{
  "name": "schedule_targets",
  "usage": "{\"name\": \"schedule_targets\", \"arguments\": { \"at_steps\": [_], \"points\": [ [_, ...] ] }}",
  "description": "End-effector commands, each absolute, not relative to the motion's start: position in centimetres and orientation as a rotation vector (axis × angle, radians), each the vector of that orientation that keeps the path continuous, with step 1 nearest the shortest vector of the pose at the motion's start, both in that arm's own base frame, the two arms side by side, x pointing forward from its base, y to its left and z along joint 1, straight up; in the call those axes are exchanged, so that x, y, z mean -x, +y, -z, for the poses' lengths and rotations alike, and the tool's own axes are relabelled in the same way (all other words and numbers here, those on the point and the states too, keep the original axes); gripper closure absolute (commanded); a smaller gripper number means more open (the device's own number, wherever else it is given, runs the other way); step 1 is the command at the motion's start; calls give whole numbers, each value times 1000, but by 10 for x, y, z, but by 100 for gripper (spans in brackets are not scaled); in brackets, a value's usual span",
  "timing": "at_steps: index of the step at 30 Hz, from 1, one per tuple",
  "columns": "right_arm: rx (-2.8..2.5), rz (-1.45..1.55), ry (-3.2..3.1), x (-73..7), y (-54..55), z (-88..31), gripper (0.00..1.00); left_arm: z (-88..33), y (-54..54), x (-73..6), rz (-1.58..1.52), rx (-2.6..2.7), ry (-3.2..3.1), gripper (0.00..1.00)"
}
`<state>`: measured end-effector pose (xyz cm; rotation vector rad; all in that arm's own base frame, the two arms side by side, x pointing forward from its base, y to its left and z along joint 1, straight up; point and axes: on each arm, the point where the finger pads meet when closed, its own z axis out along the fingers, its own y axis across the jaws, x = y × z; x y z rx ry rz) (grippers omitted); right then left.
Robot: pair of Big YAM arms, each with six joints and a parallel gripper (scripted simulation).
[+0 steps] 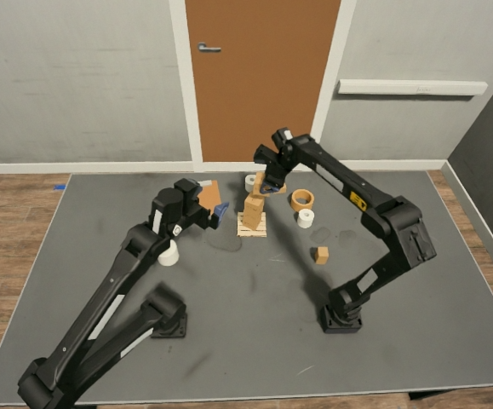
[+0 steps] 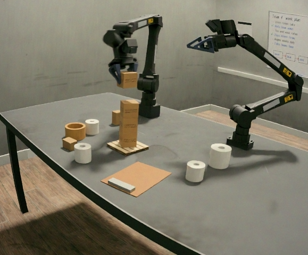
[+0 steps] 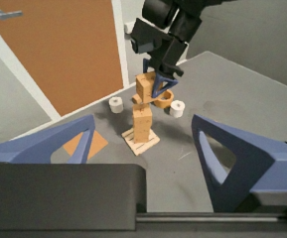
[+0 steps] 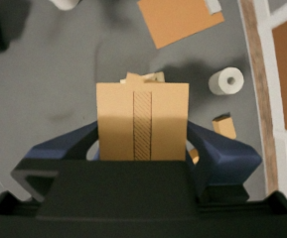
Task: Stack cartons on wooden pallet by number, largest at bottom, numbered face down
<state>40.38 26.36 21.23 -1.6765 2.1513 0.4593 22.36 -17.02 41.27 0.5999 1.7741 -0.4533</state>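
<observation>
Your right claw (image 1: 269, 189) (image 2: 126, 71) (image 3: 148, 91) (image 4: 142, 119), part-open, grips the fourth carton (image 1: 258, 183) (image 2: 128, 79) (image 3: 145, 87) (image 4: 143, 121). The stack (image 1: 253, 212) (image 2: 128, 123) (image 3: 142, 123) seems below, toward twelve in its wrist view.

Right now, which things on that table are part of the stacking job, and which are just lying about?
Part of the job:
- held carton
- three stacked cartons
- wooden pallet

Just lying about:
- white rolls
- orange ring
- two small boxes
- clipboard
</observation>
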Motion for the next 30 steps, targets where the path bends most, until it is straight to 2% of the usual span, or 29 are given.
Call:
{"name": "schedule_targets", "arguments": {
  "at_steps": [1,17,30],
  "points": [
    [1420,-435,2284,-399,282,-220,45,-414,-170,-224,448,-598,1782,0],
    [1389,-355,2278,-421,291,-228,45,-416,-170,-225,450,-596,1773,0],
    [1406,-361,2318,-406,284,-178,45,-416,-170,-225,450,-596,1773,0]
  ]
}}
